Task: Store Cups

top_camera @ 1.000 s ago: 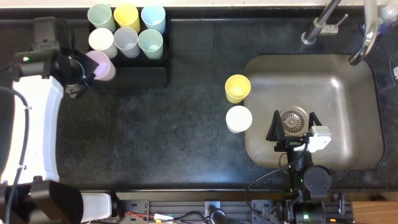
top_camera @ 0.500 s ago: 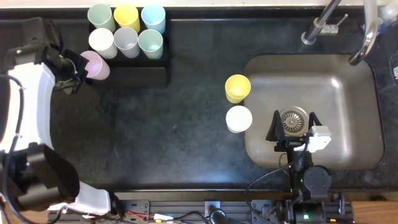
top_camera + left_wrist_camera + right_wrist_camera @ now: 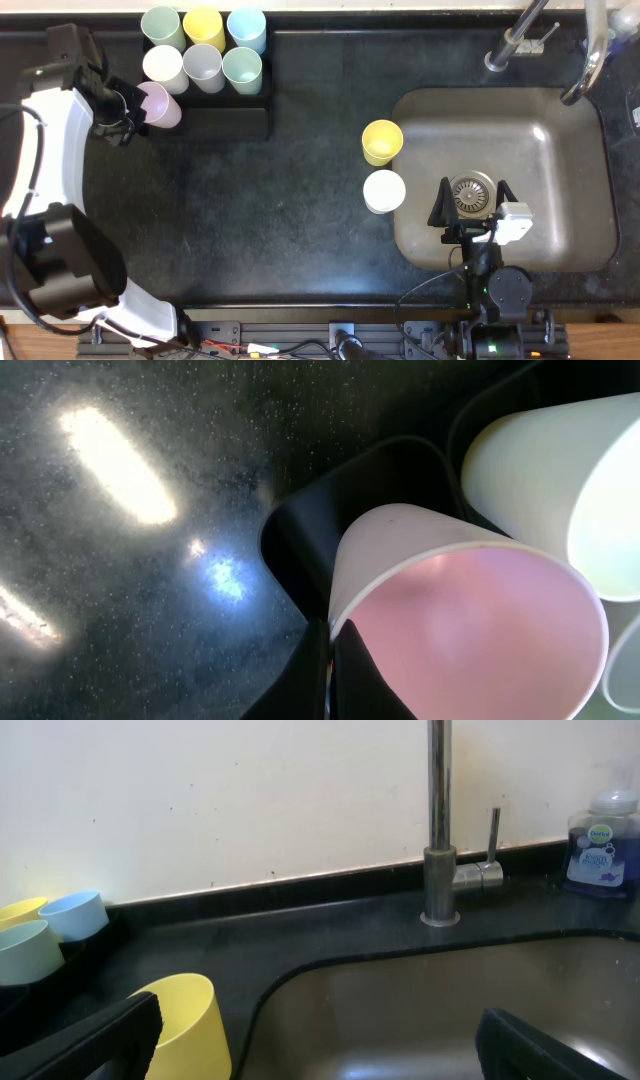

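While six cups (image 3: 204,62) stand in the far-left rack (image 3: 235,122), the left pincer (image 3: 128,108) grips a tilted pink cup (image 3: 160,104) at its near-left corner. A yellow cup (image 3: 382,141) and a white cup (image 3: 384,191) stand on the surface (image 3: 250,220) by the sink (image 3: 560,150), where the right pincer (image 3: 472,200) gapes wide.

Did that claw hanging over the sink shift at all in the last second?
No. The right gripper sits in the same spot as a second ago, its fingers still straddling the drain.
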{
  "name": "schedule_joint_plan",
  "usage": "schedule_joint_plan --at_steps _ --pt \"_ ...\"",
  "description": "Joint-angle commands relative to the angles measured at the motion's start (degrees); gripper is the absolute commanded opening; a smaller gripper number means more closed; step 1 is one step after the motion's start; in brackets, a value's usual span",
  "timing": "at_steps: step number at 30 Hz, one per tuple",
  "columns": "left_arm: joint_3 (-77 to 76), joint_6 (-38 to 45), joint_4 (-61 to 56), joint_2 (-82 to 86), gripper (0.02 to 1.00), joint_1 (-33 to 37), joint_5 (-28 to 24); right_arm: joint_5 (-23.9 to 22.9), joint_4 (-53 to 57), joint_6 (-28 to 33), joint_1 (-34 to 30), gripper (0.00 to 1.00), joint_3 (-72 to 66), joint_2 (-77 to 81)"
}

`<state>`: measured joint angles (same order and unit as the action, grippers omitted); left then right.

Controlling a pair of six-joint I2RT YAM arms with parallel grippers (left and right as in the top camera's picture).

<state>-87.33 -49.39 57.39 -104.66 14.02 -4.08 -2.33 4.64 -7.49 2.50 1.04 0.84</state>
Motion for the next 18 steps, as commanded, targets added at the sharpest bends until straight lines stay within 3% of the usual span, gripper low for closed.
schedule_joint_plan --at_steps 1,9,12,16,17,18 --pt "-1.64 -0.39 0.13 -2.34 0.036 0.09 1.05 0.22 -0.31 -0.24 -0.17 0.998 -0.76 -0.52" --pt "-1.64 -0.17 0.33 -2.95 0.036 0.07 2.69 0.22 -0.28 -0.24 -0.17 0.996 -0.76 -0.52" --pt "-1.64 -0.17 0.35 -2.95 0.086 0.07 2.67 0.22 -0.28 -0.24 -0.17 0.998 -0.76 -0.52" --pt "-1.64 -0.17 0.37 -2.95 0.391 0.04 2.62 0.22 -0.31 -0.24 -0.17 0.998 -0.76 -0.52" --pt "-1.64 -0.17 0.39 -2.95 0.647 0.04 2.60 0.22 -0.31 -0.24 -0.17 0.998 -0.76 -0.52" --pt "-1.64 -0.17 0.42 -2.95 0.838 0.04 2.38 0.22 -0.31 -0.24 -0.17 0.998 -0.76 -0.52"
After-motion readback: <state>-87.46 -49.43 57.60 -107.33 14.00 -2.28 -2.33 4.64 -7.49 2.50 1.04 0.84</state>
